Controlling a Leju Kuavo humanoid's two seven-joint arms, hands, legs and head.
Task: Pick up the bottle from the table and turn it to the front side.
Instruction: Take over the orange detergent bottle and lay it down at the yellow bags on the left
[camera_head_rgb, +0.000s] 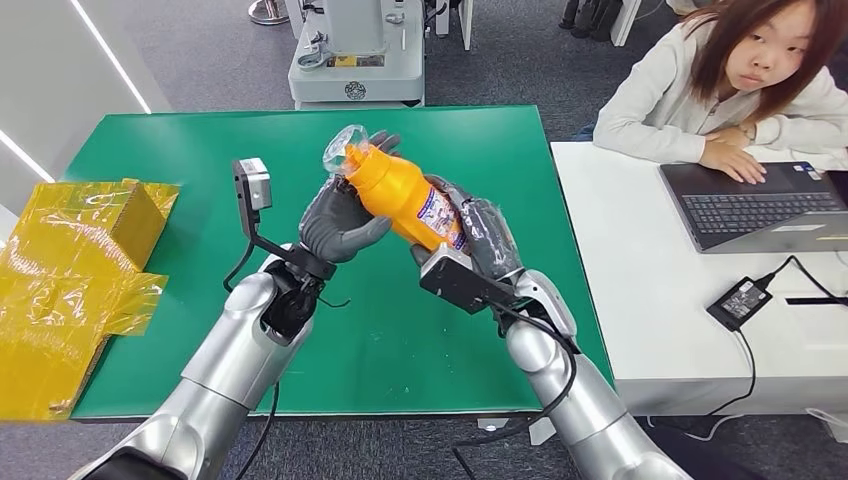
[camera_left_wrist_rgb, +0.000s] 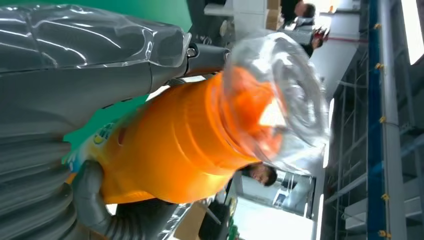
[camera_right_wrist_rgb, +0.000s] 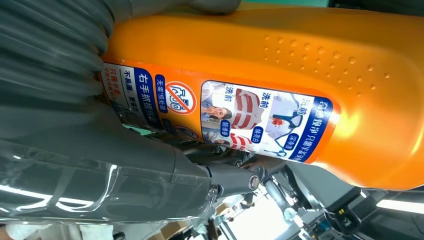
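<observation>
Your head view looks forward and down over the green table (camera_head_rgb: 200, 140). Each wrist view sits close behind its own hand, pressed near the orange bottle (camera_head_rgb: 405, 195), which all three views share.

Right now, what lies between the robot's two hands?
The orange bottle spans the gap in the head view: the left hand grips near its clear cap, and the right hand holds its base. Nothing else lies between them.

— What's crowding me up here?
— My left hand (camera_head_rgb: 340, 225) and right hand (camera_head_rgb: 478, 235) grip the bottle (camera_head_rgb: 405, 195) above the green table (camera_head_rgb: 160, 160).
— Sides?
— Yellow box (camera_head_rgb: 75, 260) hard left; white desk (camera_head_rgb: 640, 300), laptop (camera_head_rgb: 760, 205) and person (camera_head_rgb: 740, 85) right.
</observation>
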